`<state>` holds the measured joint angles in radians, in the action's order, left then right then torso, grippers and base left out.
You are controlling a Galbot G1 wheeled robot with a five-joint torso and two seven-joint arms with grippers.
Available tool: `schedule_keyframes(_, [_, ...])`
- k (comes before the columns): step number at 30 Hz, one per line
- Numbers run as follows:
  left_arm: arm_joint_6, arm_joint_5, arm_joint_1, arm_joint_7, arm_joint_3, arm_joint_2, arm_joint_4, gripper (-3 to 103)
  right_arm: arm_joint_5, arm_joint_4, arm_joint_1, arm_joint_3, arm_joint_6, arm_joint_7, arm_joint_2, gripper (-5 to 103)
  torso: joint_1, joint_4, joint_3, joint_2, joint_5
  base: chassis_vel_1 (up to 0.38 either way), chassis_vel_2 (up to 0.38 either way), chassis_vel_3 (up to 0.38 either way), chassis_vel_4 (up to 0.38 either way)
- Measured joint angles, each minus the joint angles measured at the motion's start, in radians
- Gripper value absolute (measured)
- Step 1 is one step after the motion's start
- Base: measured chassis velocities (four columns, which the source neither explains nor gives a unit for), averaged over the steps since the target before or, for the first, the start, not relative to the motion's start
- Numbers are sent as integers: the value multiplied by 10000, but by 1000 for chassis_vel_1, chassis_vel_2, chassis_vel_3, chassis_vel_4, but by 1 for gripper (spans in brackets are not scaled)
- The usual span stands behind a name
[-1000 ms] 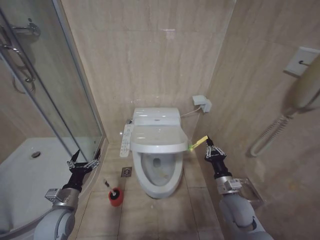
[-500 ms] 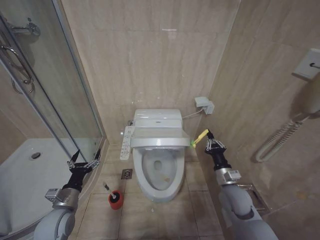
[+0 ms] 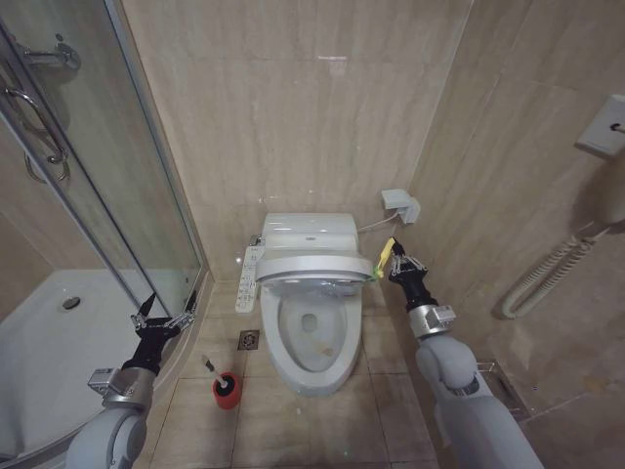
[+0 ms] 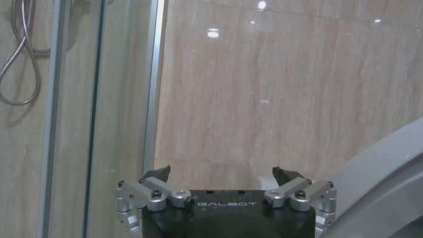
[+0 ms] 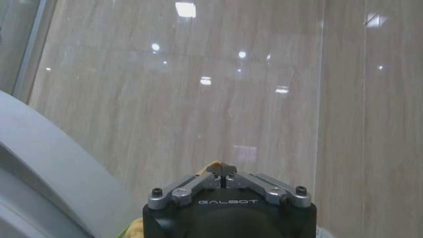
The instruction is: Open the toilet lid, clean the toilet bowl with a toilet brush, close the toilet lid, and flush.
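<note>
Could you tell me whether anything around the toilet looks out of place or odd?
Nothing looks spilled or damaged. The toilet lid stands half-raised because the right gripper is shut on its yellow-green band. The toilet brush sits in its red cup.

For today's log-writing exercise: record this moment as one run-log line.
stage: opening lid | right gripper: shut on yellow-green band, toilet lid part-raised | left gripper: open, idle by shower glass | toilet brush: in red cup

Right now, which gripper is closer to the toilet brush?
Left. The left gripper hangs open just up and to the left of the toilet brush on the floor; the right gripper is across the toilet bowl, shut on the lid's yellow-green band.
</note>
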<state>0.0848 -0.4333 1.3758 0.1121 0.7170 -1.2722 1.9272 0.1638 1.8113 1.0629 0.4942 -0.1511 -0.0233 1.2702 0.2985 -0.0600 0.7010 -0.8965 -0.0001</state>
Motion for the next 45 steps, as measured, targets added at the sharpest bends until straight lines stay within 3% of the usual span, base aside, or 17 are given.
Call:
schedule_keyframes(5, [0,0,0,0,0,0,0,100,-120,0,-218,2,505,132,122,0,0,0,0,1,0,0,0,0,0])
schedule_keyframes(13, [0,0,0,0,-1,0,0,100,-214,-325,-699,26,688,253,247,0,0,0,0,1,0,0,0,0,0])
schedule_keyframes(32, [0,0,0,0,0,0,0,100,378,-3564,-3656,-246,1142,356,-165,0,1,2,1,2,1,0,0,0,0])
schedule_keyframes(45, [0,0,0,0,0,0,0,100,239,-5461,-5322,-873,1010,391,286,0,1,0,1,2,1,0,0,0,0])
